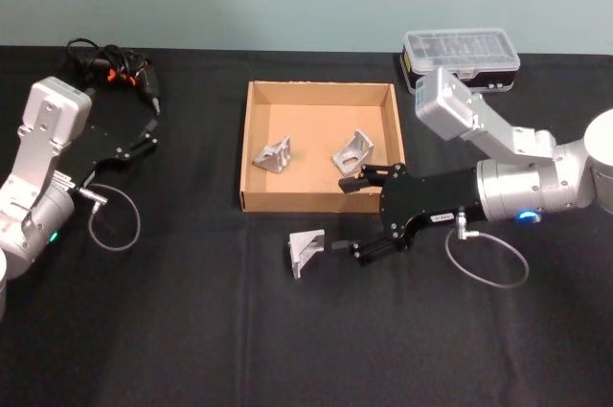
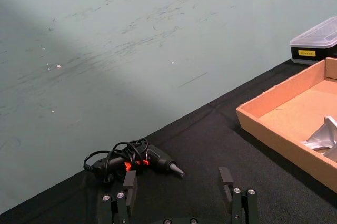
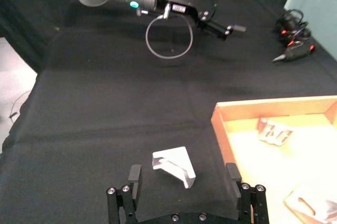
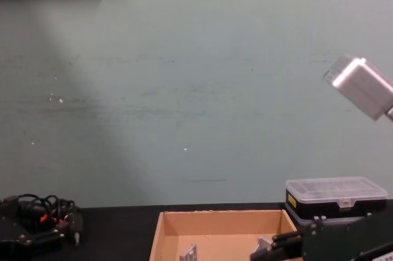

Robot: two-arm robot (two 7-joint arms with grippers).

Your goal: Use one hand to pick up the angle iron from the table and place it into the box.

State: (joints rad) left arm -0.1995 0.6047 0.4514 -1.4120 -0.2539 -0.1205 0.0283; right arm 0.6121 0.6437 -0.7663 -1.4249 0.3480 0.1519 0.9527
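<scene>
Black bench (image 1: 192,330), pale green wall behind. Angle iron (image 1: 306,252) lies on the bench just in front of the near wall of the box (image 1: 245,153), near that wall's middle and outside the box.

Right hand (image 1: 341,214) reaches in from the right, low over the bench. Jaws spread wide: one tip just right of the angle iron, the other over the box's near wall. From the right wrist, the angle iron (image 3: 174,166) sits between the two jaws of the right hand (image 3: 184,175), no contact seen on either side.

Box, tan and shallow, holds two more brackets (image 1: 274,153) (image 1: 352,150), apart from each other on its floor.

Left hand (image 1: 153,129) parked at far left of the bench, well apart from the box, jaws spread and holding nothing. Beyond it, a corded tool (image 1: 120,67). Black case with clear lid (image 1: 462,55) stands behind the box's right far corner.
</scene>
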